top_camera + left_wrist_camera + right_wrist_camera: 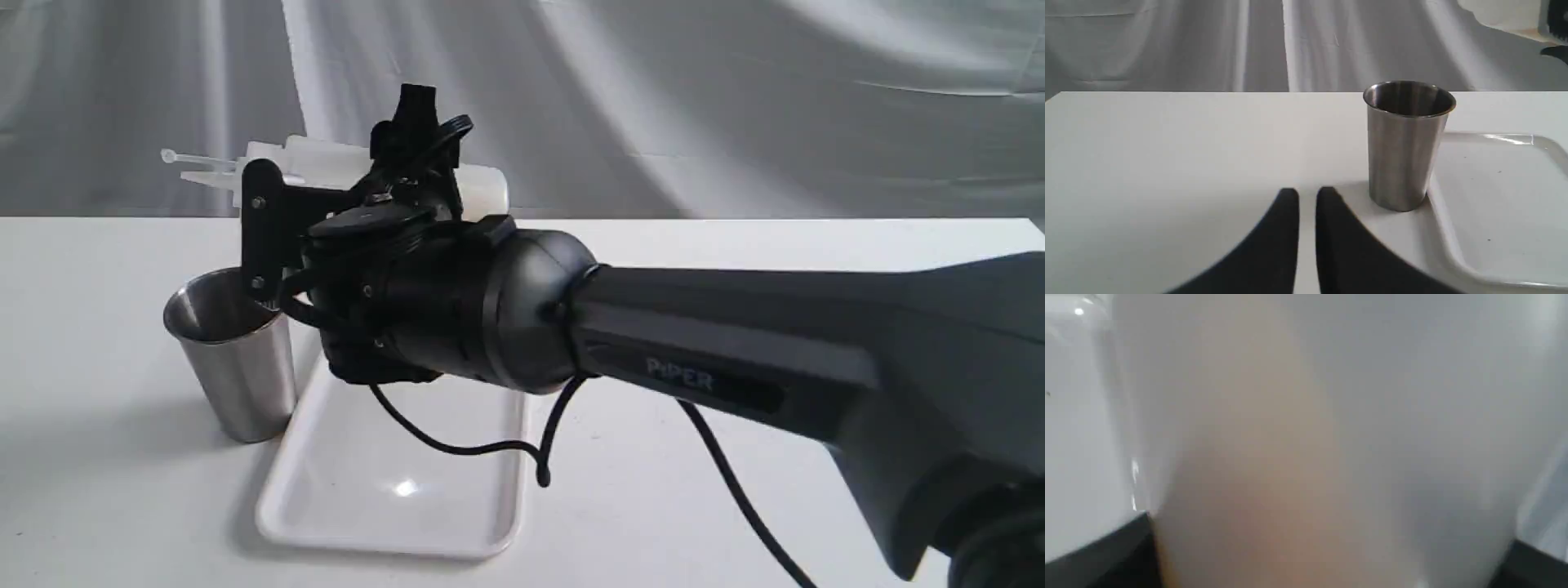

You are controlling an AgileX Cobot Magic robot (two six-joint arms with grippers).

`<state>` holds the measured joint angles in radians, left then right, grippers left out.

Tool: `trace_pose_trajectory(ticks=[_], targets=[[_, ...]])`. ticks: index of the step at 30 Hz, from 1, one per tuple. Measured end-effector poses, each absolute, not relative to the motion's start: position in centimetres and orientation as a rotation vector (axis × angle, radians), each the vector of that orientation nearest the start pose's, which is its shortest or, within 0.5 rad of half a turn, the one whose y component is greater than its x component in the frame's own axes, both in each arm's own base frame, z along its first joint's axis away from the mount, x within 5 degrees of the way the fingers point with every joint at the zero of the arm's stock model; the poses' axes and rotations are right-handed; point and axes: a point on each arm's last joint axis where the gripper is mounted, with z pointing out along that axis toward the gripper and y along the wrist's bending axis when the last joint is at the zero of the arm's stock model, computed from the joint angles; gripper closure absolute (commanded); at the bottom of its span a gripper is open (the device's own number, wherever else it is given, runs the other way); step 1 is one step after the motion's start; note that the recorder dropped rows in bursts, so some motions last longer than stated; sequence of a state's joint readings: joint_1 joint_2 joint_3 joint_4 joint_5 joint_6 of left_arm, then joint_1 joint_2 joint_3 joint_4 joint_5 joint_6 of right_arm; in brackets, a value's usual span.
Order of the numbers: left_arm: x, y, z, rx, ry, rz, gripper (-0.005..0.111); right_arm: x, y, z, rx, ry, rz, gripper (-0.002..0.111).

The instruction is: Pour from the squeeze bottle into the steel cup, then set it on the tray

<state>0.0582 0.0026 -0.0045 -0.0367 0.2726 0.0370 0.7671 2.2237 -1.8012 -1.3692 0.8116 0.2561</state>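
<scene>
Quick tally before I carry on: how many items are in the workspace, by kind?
squeeze bottle: 1
steel cup: 1
tray: 1
Total: 3

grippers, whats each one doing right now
left gripper: closed, holding nothing
right gripper: closed on the squeeze bottle, held sideways

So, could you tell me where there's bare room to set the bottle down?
The tray beside the steel cup is bare, as is the table left of the cup. Crowded above the cup: right pincer holding the squeeze bottle.
</scene>
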Motion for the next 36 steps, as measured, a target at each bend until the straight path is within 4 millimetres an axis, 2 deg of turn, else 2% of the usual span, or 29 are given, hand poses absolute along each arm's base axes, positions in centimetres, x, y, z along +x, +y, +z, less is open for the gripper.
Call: trace_pose_trajectory(ticks=[9,14,36], targets=[[5.5,0.2,19.0,-0.042,1.754,0.035,0.098,40.8,29.9,21.2,-1.406,1.613,-1.124,0.108],[5.5,0.2,19.0,-0.042,1.754,0.036,0.098,40.9,29.7,21.5,-1.474,1.546,-1.22,0.108],[5.5,0.2,19.0,-0.041,1.754,0.037,0.098,41.4,29.7,23.4,-1.541,1.346,-1.449,0.108]])
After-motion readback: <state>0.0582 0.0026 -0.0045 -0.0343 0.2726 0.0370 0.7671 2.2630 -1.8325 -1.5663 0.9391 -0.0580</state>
